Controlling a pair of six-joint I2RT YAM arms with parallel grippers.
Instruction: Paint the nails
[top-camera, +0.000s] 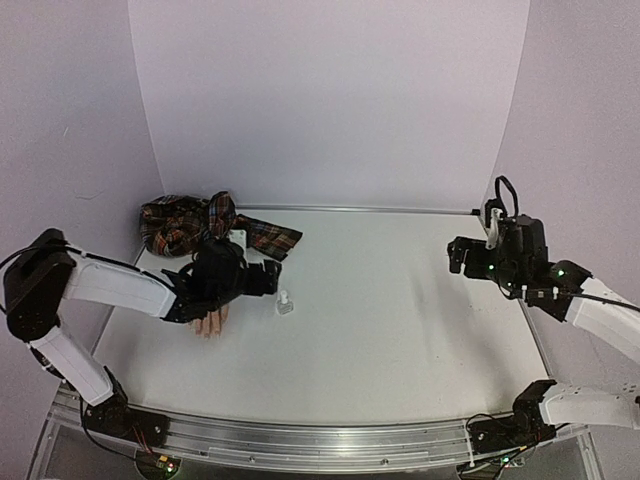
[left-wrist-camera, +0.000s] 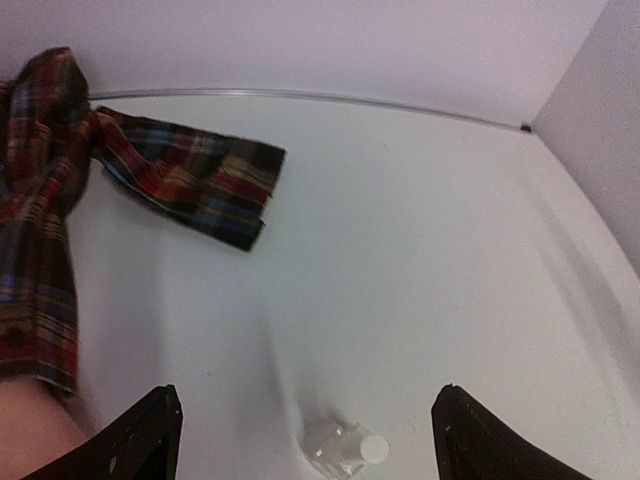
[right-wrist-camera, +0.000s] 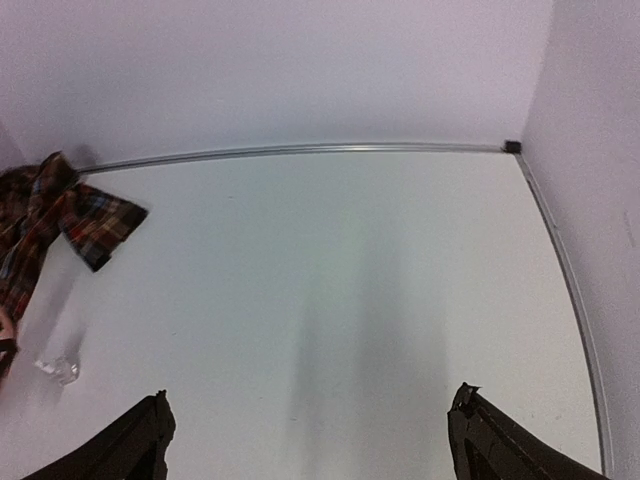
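From the top camera, one mannequin hand (top-camera: 212, 321) lies at the left of the white table (top-camera: 400, 340), its flesh-coloured fingers pointing toward the lower edge of the frame; its one plaid sleeve (top-camera: 185, 225) is bunched above it at the upper left; the nails (top-camera: 210, 329) tip those fingers, too small here to count or tell apart; the left gripper (top-camera: 270, 277) overlaps the hand in this view, its black body hiding most of it; one small clear bottle (top-camera: 286, 304) with a white cap sits on the table just right of the hand, any lettering too small to read; the right gripper (top-camera: 458, 256) is well apart at the right of the frame; two arms in all. In the left wrist view, the left gripper (left-wrist-camera: 307, 395) has its two dark fingers (left-wrist-camera: 150, 440) spread wide in the lower corners, released and grasping nothing; the bottle (left-wrist-camera: 338, 447) sits low in the frame between them, cap toward the right, no label legible; the sleeve (left-wrist-camera: 190, 180) fills the left edge and upper left; a flesh-coloured patch of the mannequin hand (left-wrist-camera: 25, 440) shows at the bottom left, its nails out of frame. In the right wrist view, the right gripper (right-wrist-camera: 310, 400) likewise has two fingers (right-wrist-camera: 145, 445) spread wide, released, over bare table (right-wrist-camera: 350, 280); the sleeve (right-wrist-camera: 60, 215) and the bottle (right-wrist-camera: 58, 368) lie at the far left.
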